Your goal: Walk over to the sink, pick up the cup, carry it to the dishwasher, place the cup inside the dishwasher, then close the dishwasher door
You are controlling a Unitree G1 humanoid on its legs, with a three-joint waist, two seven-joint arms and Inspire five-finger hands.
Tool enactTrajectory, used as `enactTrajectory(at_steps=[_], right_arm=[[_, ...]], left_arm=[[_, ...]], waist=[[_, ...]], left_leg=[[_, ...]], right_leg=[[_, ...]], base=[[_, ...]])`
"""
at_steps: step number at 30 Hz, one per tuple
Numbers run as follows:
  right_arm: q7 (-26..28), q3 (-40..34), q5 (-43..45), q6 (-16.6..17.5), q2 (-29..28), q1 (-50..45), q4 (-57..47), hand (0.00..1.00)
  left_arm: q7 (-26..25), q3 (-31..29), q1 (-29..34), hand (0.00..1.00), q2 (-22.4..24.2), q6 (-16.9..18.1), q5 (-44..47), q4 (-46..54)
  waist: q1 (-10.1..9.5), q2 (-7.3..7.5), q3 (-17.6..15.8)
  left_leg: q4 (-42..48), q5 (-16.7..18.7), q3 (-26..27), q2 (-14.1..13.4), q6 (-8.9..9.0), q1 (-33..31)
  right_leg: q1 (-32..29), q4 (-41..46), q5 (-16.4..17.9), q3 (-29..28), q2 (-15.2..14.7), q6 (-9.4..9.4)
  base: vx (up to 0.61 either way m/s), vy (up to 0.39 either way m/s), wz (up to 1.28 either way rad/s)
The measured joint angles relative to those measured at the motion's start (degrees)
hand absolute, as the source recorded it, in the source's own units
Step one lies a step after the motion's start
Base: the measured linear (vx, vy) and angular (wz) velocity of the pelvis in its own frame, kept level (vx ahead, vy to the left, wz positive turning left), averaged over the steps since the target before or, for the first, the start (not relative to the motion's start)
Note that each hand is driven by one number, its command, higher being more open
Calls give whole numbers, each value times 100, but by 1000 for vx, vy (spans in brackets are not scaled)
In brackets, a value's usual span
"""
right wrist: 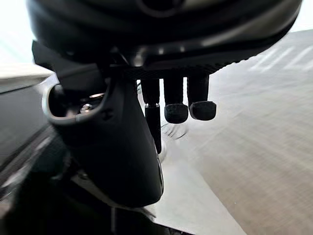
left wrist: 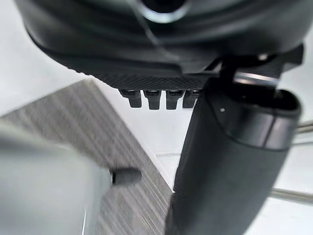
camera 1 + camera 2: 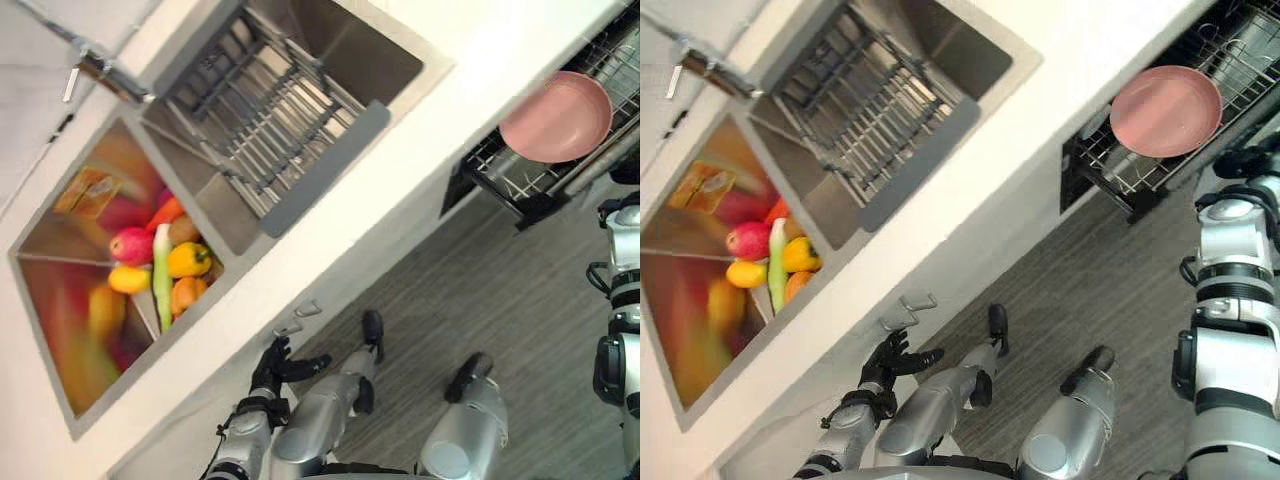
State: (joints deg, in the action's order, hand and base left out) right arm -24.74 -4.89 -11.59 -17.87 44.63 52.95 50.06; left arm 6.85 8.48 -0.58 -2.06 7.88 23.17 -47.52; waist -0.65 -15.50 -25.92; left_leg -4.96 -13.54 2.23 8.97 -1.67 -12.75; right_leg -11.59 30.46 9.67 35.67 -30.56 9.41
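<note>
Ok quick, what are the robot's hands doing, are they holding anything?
Left hand: open, fingers straight, holding nothing.
Right hand: open, fingers straight, holding nothing.

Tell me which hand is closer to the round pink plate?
Right. The right hand is beside the round pink plate; the left hand hangs far off.

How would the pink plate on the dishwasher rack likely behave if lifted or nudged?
The pink plate looks rigid and smooth, so probably slippery at its rim. It lies across the wire dishwasher rack, so a nudge may slide or rock it.
</note>
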Motion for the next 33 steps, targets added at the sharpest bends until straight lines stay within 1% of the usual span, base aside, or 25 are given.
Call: enactTrajectory(at_steps=[1,2,3,4,5,8,10,11,12,13,14,15,16,18,20,21,23,24,26,27,28,30,31,32,33], right_arm=[[131,67,-55,62,6,135,31,100],[334,191,-218,257,10,291,33,100],[408,207,-230,394,4,331,32,100],[551,327,-286,646,-11,404,32,100],[588,356,-569,652,-19,421,141,100],[905,210,-445,727,-28,332,127,100],[969,-66,-177,861,-163,-20,-96,100],[935,-319,39,1026,-342,-490,-307,100],[873,-609,303,1256,-643,-1107,-570,100],[823,-785,425,1387,-967,-1601,-724,100],[813,-838,595,1427,-1181,-1931,-794,100],[842,-836,893,1481,-1651,-2569,-778,100],[886,-839,1106,1531,-2115,-3128,-656,100],[969,-890,1298,1604,-2606,-3718,-268,100],[1112,-1331,1750,1754,-3243,-4426,589,100],[1121,-1418,1805,1826,-3358,-4602,774,100],[1119,-1703,1950,1973,-3696,-5209,1247,100],[1131,-1878,2142,1986,-3749,-5287,1263,100],[1073,-1944,2379,2088,-3805,-5630,1284,100],[1059,-1952,2449,2090,-3816,-5688,1291,100],[1052,-1961,2505,2088,-3864,-5783,1311,100],[1035,-1966,2411,2043,-4042,-5810,1328,100],[1034,-1964,2355,2006,-4096,-5810,1324,100],[1040,-1964,2318,1936,-4176,-5827,1318,100],[1065,-1932,2316,1845,-4197,-5858,1315,100]], left_arm=[[324,27,32,100,4,-165,262,-41],[687,29,60,100,-20,-324,546,-67],[810,32,60,100,-33,-394,648,-77],[980,31,59,100,-32,-456,774,-112],[1079,25,67,100,-31,-509,861,-170],[1175,-103,55,100,-32,-650,1046,-249],[1265,-193,29,100,-32,-736,1128,-407],[1318,-234,28,100,-36,-738,1153,-489],[1350,-247,29,100,-69,-718,1157,-564],[1383,-250,36,100,-114,-673,1156,-645],[1393,-253,52,100,-153,-656,1144,-683],[1395,-309,124,100,-220,-638,1085,-722],[1405,-436,187,100,-268,-657,1040,-757],[1432,-520,204,100,-305,-611,1036,-875],[1442,-750,207,100,-325,-622,836,-979],[1449,-798,206,100,-335,-631,794,-1004],[1444,-1060,198,100,-370,-660,584,-1164],[1433,-1119,202,100,-380,-673,540,-1193],[1318,-1307,159,100,-458,-816,393,-1334],[1281,-1374,159,100,-477,-850,379,-1356],[1183,-1485,159,100,-529,-935,359,-1396],[1004,-1720,160,100,-639,-1107,109,-1479],[943,-1767,156,100,-661,-1136,38,-1518],[873,-1848,158,100,-693,-1185,22,-1540],[823,-1878,133,100,-738,-1265,22,-1546]], waist=[[-1,-41,30],[-24,-121,89],[-43,-153,114],[-95,-206,154],[-121,-233,175],[-52,-250,188],[-34,-248,205],[-73,-208,292],[-139,-127,384],[-158,-28,449],[-155,68,489],[-160,259,637],[-155,410,746],[-157,555,796],[-130,696,835],[-115,718,844],[-18,863,887],[7,910,904],[30,1132,1020],[28,1205,1055],[8,1364,1117],[-7,1698,1171],[-11,1800,1181],[-11,1946,1227],[-18,1994,1277]], left_leg=[[0,-3,-49,26,-3,62],[0,-10,-162,45,-13,143],[1,-15,-185,48,-20,188],[0,-46,-203,48,-62,276],[0,-46,-195,41,-63,370],[-3,-45,-160,-25,-61,443],[-8,-31,-140,-106,-41,528],[-20,7,-99,-177,8,551],[-12,35,-21,-258,48,594],[-6,49,3,-318,68,662],[-6,76,12,-352,107,717],[-6,129,23,-428,180,794],[-7,189,56,-503,264,876],[-8,235,196,-603,329,964],[-34,284,325,-729,397,1044],[-35,298,341,-759,413,1047],[-38,329,431,-854,448,1041],[-38,338,466,-872,449,1039],[-41,393,510,-905,391,1027],[-41,408,511,-905,369,1021],[-41,434,511,-891,332,1013],[-40,541,546,-785,187,1019],[-36,565,609,-753,164,1024],[-5,617,678,-688,136,1034],[23,695,684,-655,56,1052]], right_leg=[[103,60,60,92,-47,9],[272,106,146,239,-80,27],[342,122,177,282,-87,27],[472,132,227,356,-93,41],[626,131,269,435,-86,46],[744,41,277,480,9,35],[871,-68,276,508,122,34],[922,-171,273,528,218,30],[997,-287,267,545,306,25],[1096,-386,261,562,402,17],[1178,-455,261,578,460,17],[1299,-602,257,596,578,11],[1412,-737,245,599,690,-4],[1508,-898,210,560,830,-26],[1602,-1143,131,486,1017,-49],[1609,-1200,105,468,1065,-53],[1610,-1418,10,398,1222,-79],[1601,-1468,-14,386,1253,-87],[1593,-1581,-61,354,1326,-90],[1590,-1586,-59,359,1327,-89],[1589,-1591,-38,373,1319,-78],[1623,-1576,51,421,1231,53],[1650,-1575,60,452,1181,92],[1706,-1551,50,486,1084,196],[1732,-1256,-10,440,973,214]], base=[[-1,-92,46],[1,-97,42],[6,-113,35],[3,-123,24],[7,-150,20],[-9,-125,0],[-12,-117,-5],[-2,-140,-7],[12,-119,-10],[25,-128,-11],[59,-160,-11],[80,-200,-14],[79,-196,-17],[37,-109,-24],[7,-103,-31],[-5,-99,-26],[-9,-74,-26],[-30,-42,-26],[-37,-29,-14],[0,0,0],[-5,-10,5],[15,8,12],[59,37,25],[93,29,40],[153,49,40]])
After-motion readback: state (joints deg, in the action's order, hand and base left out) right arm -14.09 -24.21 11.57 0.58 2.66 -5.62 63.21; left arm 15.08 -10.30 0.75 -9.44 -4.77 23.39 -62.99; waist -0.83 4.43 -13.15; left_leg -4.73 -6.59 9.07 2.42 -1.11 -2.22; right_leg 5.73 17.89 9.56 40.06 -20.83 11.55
